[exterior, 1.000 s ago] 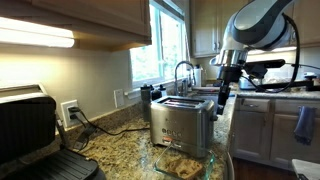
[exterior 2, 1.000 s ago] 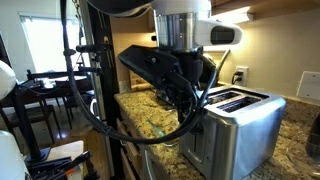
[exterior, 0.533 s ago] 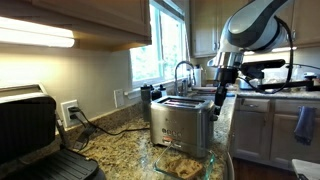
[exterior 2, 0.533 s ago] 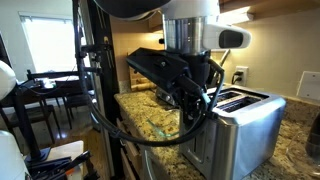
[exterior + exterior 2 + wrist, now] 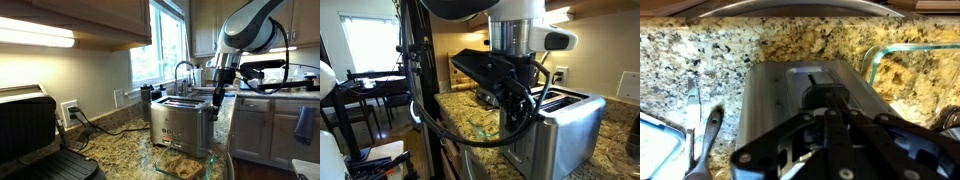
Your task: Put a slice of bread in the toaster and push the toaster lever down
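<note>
wrist view looks down along the robotiq gripper (image 5: 826,100), whose fingers are pressed together with nothing visible between them, over the narrow end of the stainless-steel toaster (image 5: 780,90). whether the fingertips touch the toaster's lever cannot be told. a glass dish (image 5: 902,52) stands just beside the toaster on the granite countertop (image 5: 700,55), and a metal utensil (image 5: 708,140) lies on the toaster's other side. in an exterior view the gripper (image 5: 217,104) hangs upright from the arm at the end of the toaster (image 5: 182,122) that faces away from the black grill press (image 5: 35,135), its tip a little below the toaster's top. the slice of bread (image 5: 184,162) lies in the glass dish (image 5: 225,162) in front of the toaster's broad face, apart from the gripper. a sink faucet (image 5: 183,70) stands behind the toaster, below the window (image 5: 165,45). in an exterior view the toaster (image 5: 570,130) shows dark top slots; whether any bread sits in them cannot be told.
</note>
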You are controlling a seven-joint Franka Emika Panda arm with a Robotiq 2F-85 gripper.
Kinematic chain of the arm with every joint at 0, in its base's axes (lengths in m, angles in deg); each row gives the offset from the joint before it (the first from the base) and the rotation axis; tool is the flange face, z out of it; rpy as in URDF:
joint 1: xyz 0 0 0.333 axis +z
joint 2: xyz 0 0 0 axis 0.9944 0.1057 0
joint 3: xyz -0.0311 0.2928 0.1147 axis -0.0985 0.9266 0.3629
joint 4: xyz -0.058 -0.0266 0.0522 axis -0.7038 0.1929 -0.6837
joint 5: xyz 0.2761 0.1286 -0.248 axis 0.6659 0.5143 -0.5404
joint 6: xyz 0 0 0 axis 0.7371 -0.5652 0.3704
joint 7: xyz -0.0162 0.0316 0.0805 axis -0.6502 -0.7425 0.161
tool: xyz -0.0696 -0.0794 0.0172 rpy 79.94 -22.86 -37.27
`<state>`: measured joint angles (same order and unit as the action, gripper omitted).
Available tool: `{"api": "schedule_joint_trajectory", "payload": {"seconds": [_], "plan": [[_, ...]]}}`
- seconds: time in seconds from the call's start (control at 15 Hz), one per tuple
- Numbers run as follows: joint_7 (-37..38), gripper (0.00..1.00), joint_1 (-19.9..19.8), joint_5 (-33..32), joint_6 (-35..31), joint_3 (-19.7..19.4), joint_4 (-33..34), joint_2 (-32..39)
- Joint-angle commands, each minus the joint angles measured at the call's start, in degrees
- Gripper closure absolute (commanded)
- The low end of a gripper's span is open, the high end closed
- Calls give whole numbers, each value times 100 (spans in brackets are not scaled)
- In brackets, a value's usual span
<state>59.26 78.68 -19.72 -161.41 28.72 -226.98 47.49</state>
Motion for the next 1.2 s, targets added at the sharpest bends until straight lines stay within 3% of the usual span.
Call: {"api": "schedule_joint_trajectory", "payload": {"seconds": [0.0, 1.13], "plan": [[-87, 97, 43, 138, -145, -26, 52, 110], [-185, 97, 4, 409, -177, -43, 234, 690]]}}
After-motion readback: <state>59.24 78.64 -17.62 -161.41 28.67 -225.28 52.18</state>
